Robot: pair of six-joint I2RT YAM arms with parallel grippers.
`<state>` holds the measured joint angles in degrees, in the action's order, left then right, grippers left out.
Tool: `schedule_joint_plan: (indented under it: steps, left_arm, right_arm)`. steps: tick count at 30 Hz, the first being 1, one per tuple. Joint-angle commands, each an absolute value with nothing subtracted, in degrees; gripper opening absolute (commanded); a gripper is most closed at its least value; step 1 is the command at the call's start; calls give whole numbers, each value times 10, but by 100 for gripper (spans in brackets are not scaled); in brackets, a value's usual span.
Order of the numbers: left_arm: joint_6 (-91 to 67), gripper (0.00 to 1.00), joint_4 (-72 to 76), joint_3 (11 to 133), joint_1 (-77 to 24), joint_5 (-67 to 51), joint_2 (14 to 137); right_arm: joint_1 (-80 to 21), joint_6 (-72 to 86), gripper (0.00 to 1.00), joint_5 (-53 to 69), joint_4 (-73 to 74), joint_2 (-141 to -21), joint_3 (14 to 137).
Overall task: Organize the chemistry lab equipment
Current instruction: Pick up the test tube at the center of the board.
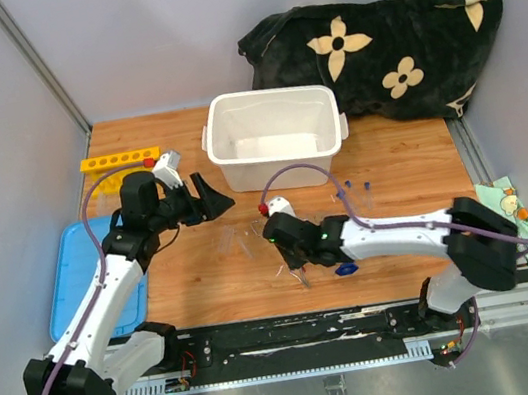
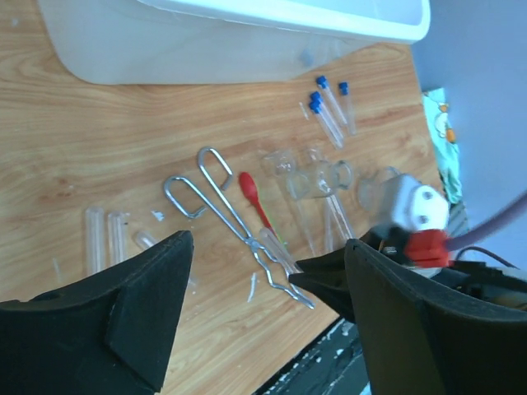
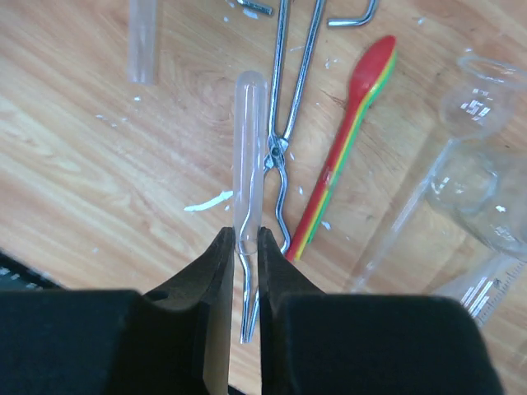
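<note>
Wooden desk (image 1: 205, 268) flecked with white bits, grey walls (image 1: 165, 31) around, my right fingers (image 3: 229, 251) pinched on a clear tube (image 3: 247, 140) just beside tweezers (image 3: 288, 107), in front of the bin (image 1: 267, 95), my left fingers (image 1: 209, 202) spread wide left of the bin

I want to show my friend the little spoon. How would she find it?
Start at the big white plastic bin at the back of the wooden table. In front of it lies a scatter of clear glassware around bent metal wire tongs. The small plastic spoon lies right beside the tongs: the only red piece there, with yellow and green stripes along its handle.
</note>
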<state>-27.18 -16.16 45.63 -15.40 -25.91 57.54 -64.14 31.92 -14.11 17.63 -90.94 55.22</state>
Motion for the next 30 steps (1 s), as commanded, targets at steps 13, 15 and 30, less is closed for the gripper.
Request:
schedule_joint_plan:
  steps: [13,15,30]
  left_arm:
    - [-416,48,29,363,-151,-423,571]
    - [-404,45,9,372,-151,-416,571]
    - [-377,49,-24,379,-151,-424,595]
  right_arm:
    - [-722,263,1,-248,49,-764,508]
    - [-724,259,1,-247,42,-772,519]
    - [-726,218,1,-251,50,-805,587]
